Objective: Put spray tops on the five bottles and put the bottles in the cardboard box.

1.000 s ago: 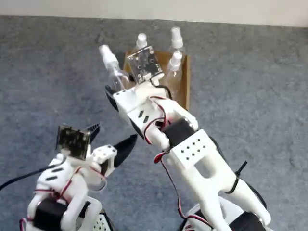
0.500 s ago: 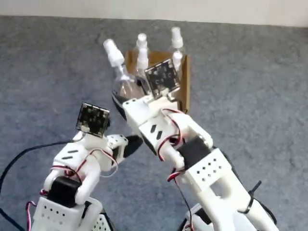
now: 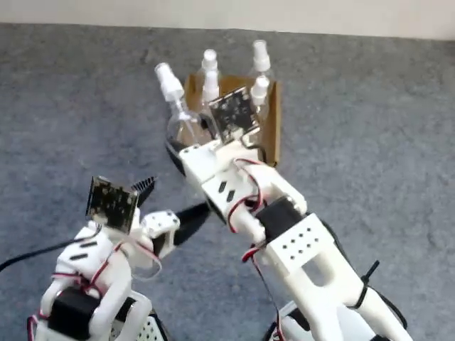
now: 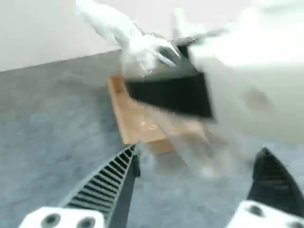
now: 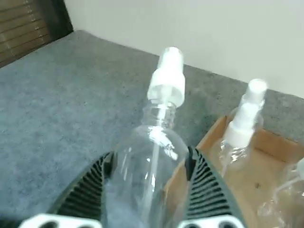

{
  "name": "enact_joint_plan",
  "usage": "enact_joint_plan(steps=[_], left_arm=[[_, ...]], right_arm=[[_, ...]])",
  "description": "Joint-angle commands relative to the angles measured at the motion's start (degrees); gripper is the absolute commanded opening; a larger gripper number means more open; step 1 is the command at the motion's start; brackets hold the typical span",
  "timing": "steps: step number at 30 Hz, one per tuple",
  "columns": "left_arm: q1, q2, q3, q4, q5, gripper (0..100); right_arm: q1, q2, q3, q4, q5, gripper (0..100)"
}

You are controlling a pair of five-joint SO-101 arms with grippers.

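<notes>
Grey carpeted table (image 3: 370,106), right fingers (image 5: 90,185) clamped on spray-topped bottle (image 3: 183,124) at edge of cardboard box (image 3: 274,135), left fingers (image 4: 107,185) spread apart, empty

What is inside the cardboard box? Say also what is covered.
Four spray-topped bottles stand in the cardboard box. The right arm covers its near part, so more may be hidden. The right hand holds another bottle beside its edge.
</notes>
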Motion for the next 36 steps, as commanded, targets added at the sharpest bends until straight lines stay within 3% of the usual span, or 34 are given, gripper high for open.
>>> enact_joint_plan(steps=[1, 16, 27, 32, 36], left_arm=[[-4.4, 4.7, 1.7, -7.4, 0.1, 32], [-6.9, 8.2, 9.7, -14.2, -0.4, 31], [-7.3, 7.7, 13.3, -15.2, -0.6, 31], [-13.8, 8.3, 13.8, -19.0, -2.3, 29], [-14.5, 8.2, 13.8, -19.3, -2.2, 29]], right_arm=[[-2.8, -5.3, 1.9, -0.6, -0.6, 0.3], [2.4, -13.4, 5.6, 5.1, -0.4, 0.3], [2.8, -12.9, 5.1, 5.1, 6.3, 0.3], [4.7, -13.2, 5.1, 6.8, 6.7, 0.3], [4.1, -13.0, 5.1, 9.5, 6.8, 0.3]])
